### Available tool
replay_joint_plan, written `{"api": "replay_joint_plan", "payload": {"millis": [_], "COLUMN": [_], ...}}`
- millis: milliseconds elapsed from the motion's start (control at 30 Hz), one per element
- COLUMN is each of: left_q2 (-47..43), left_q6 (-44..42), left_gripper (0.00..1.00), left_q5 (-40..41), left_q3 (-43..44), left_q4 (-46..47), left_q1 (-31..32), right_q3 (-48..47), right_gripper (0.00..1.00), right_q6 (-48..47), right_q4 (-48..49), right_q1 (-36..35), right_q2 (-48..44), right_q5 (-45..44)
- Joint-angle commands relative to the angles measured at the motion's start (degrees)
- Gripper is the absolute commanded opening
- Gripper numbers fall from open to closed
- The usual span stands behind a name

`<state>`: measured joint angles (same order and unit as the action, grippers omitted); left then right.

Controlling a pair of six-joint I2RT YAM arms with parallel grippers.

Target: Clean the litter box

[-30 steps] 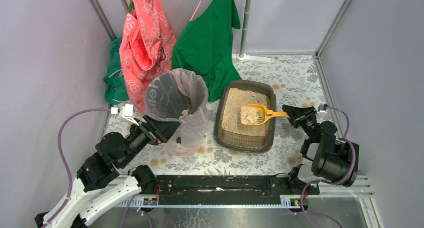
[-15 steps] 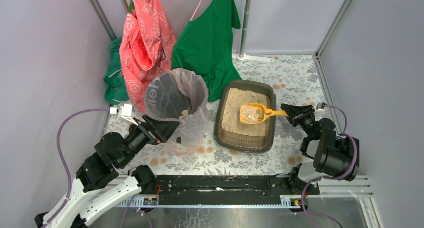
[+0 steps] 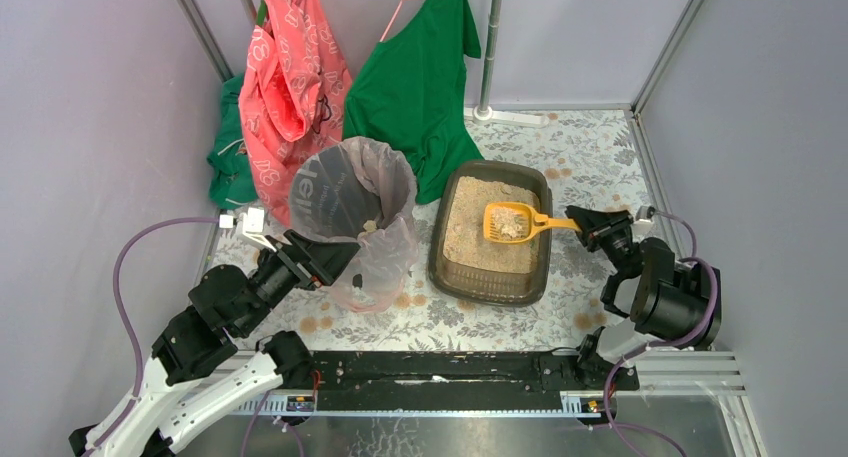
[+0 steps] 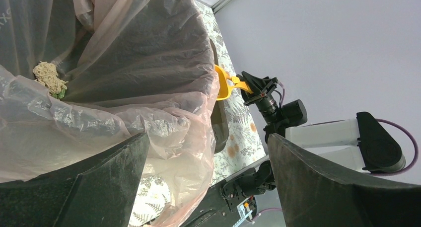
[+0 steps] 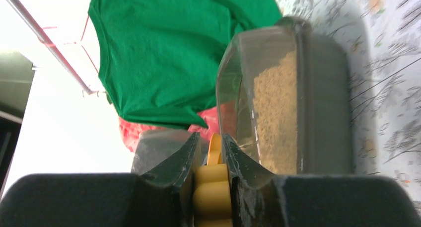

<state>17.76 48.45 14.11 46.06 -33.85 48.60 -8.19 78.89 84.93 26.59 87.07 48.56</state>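
The right gripper [image 3: 582, 223] is clamping a loaded yellow scoop [image 3: 510, 222] above the litter box [image 3: 490, 293] while the left gripper [image 3: 345, 264] is hovering open beside the bin [image 3: 345, 182].

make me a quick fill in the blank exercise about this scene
The right end effector grips the yellow scoop by its ___.
In the top view, the litter box lies to the ___ of the bag-lined bin.
The shirt hanging behind the litter box is ___.
The left end effector, at the bin's near side, is ___.
Missing words: handle; right; green; open
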Motion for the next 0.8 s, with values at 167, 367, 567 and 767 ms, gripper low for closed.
{"api": "replay_joint_plan", "payload": {"millis": [167, 367, 567, 767], "left_q2": [0.1, -0.7, -2.7, -3.0], "left_q6": [-1.3, -1.3, -1.3, -1.4], "left_gripper": [0.97, 0.97, 0.97, 0.97], "left_q5": [0.1, 0.6, 2.1, 1.7], "left_q3": [0.5, 0.3, 0.4, 0.2], "left_q4": [3.8, 3.3, 2.0, 1.6], "left_q1": [0.2, 0.1, 0.2, 0.1], "right_q3": [-0.1, 0.0, -3.6, -4.0], "right_gripper": [0.00, 0.00, 0.00, 0.00], "right_q6": [-0.6, -2.0, -12.2, -13.6], "right_q4": [3.2, -2.5, -22.9, -25.8], "right_q1": [-2.3, -1.0, -1.7, -1.1], "right_q2": [0.2, -2.8, -11.0, -14.1], "right_q5": [-0.7, -1.8, -4.3, -4.2]}}
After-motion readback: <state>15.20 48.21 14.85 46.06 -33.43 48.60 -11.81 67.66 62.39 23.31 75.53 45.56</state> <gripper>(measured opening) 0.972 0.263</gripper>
